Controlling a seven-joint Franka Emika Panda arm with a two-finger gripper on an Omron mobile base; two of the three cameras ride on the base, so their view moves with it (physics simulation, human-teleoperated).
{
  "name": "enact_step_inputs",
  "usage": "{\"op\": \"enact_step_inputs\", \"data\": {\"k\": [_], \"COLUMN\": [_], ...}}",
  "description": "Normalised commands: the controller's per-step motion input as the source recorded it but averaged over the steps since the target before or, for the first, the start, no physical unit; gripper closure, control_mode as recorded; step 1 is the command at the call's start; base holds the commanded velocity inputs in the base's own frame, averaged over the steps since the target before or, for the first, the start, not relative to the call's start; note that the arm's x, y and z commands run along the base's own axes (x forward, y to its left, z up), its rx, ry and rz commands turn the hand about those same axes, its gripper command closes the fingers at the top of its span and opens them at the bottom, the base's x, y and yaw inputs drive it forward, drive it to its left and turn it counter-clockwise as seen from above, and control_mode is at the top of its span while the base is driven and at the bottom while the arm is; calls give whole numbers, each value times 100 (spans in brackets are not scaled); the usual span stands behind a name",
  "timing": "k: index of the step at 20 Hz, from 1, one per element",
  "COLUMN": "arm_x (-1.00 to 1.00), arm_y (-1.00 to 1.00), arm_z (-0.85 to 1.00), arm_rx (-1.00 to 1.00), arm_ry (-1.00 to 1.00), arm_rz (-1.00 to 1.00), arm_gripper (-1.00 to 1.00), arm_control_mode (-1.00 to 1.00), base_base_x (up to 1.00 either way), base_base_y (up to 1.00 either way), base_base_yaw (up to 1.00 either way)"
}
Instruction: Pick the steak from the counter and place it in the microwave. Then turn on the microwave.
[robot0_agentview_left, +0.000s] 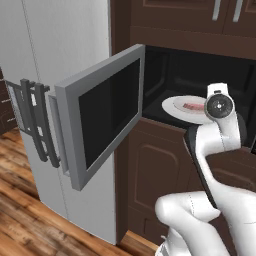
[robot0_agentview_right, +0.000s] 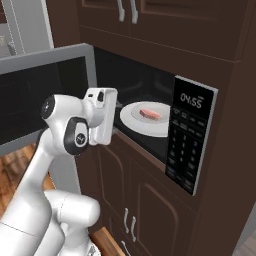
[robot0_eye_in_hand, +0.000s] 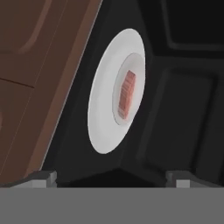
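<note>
1 steak (robot0_agentview_right: 150, 114) lies on the white plate (robot0_agentview_right: 131, 121) inside the microwave (robot0_agentview_right: 192, 135), whose door (robot0_agentview_left: 100, 120) hangs open, while the gripper (robot0_eye_in_hand: 111, 177) hovers just outside the microwave, spread wide and empty.

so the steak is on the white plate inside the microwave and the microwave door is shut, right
Not quite. The steak does lie on the white plate inside the microwave, but the door is not shut: it is swung wide open to the left, as the left base view shows. The right base view shows the open cavity with the plate inside.
</note>
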Motion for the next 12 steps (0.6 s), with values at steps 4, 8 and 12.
{"op": "enact_step_inputs", "data": {"k": [4,8,12], "arm_x": [-61,-52,-52], "arm_y": [9,21,28], "arm_z": [27,24,24], "arm_rx": [0,0,3], "arm_ry": [-10,-20,-23], "arm_rz": [-3,-13,-17], "arm_gripper": [-100,-100,-100], "arm_control_mode": [-100,-100,-100], "base_base_x": [0,0,0], "base_base_y": [0,0,0], "base_base_yaw": [0,0,0]}}
